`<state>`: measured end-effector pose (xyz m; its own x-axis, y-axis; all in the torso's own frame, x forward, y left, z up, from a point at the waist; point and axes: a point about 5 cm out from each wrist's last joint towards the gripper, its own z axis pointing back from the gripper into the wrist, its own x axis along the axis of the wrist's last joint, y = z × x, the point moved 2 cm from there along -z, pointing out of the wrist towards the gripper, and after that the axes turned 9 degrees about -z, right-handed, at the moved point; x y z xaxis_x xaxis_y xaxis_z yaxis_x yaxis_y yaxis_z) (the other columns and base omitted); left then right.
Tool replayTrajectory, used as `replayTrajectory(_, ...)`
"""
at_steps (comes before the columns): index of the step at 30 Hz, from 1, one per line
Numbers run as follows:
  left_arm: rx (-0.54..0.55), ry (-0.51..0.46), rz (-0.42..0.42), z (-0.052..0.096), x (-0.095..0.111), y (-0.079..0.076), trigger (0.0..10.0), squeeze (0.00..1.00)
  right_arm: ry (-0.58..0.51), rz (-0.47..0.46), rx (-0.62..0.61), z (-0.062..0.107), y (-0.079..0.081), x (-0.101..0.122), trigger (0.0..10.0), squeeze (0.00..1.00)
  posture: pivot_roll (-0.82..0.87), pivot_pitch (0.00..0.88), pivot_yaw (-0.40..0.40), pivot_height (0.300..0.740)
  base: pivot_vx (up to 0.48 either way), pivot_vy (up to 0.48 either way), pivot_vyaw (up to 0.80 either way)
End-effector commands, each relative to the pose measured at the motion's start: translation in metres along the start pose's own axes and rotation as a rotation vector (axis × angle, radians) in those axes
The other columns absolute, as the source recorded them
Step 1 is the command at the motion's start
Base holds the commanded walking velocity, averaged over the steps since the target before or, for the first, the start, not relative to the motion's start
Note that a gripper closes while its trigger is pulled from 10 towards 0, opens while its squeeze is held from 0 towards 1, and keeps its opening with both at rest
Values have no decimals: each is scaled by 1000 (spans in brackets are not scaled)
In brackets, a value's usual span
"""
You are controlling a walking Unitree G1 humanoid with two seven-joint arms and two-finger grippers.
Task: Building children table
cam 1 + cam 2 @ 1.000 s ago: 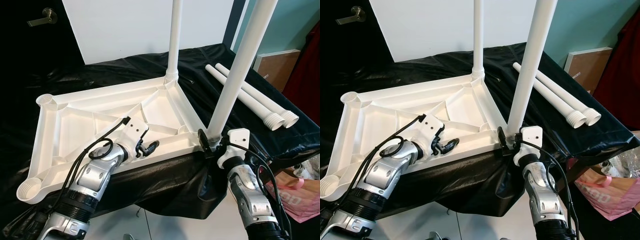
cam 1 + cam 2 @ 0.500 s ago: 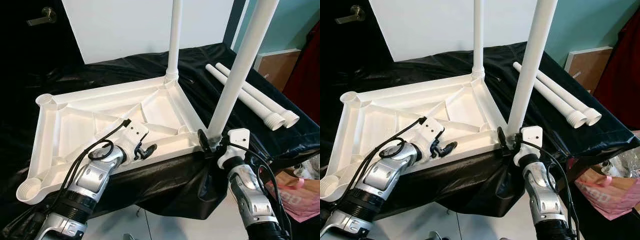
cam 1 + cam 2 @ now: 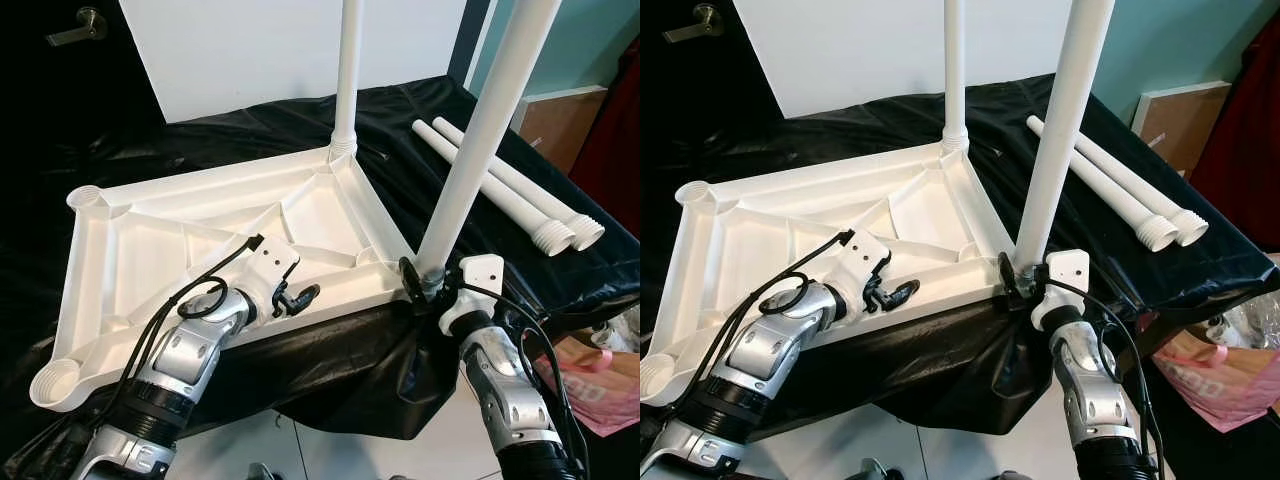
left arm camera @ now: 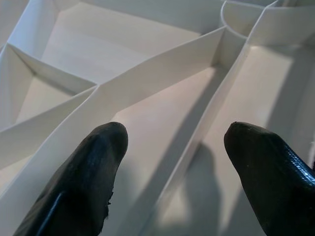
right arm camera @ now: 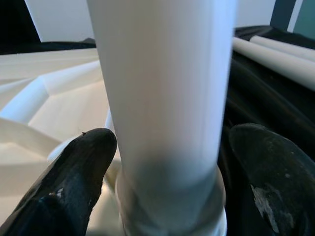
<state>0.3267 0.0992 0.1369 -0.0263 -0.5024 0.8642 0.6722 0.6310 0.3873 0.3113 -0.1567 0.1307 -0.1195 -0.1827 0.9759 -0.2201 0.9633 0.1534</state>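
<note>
Since a moment ago little is changing: the whole view is shifting slightly, and my left claw is sitting much as it was over the upturned tabletop. That claw is spread wide, released, its fingers hovering above the ribs and holding nothing. My right claw is straddling the base of the near leg at the tabletop's 4 o'clock corner; I cannot tell whether it is clenching. Two spare legs are lying on the desk at 2 o'clock.
</note>
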Motion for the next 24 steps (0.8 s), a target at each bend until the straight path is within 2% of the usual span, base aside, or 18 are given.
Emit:
replayTrajectory(1,-118,11,4,-1,-3,-8,10000,0,11,-9,6,-2,0,0,10000,0,-62,117,11,740,0,0,0)
replayTrajectory(2,-123,12,0,-2,-3,-8,10000,0,10,-7,3,-4,-1,1,10000,0,-62,138,18,740,0,0,0)
replayTrajectory(13,-136,14,7,0,-2,-5,10000,0,-1,12,-12,-6,-8,6,10000,0,-75,149,18,740,0,0,0)
replayTrajectory(17,-119,89,13,-1,-12,2,10000,0,-7,20,-10,-6,-9,9,10000,0,-77,163,29,740,0,0,0)
replayTrajectory(18,-105,114,-9,-1,-15,4,10000,0,-5,21,-10,-6,-9,9,10000,0,-77,162,29,740,0,0,0)
replayTrajectory(24,-46,179,-15,-1,-25,11,10000,0,-2,20,-12,-4,-9,7,10000,0,-80,144,33,740,0,0,0)
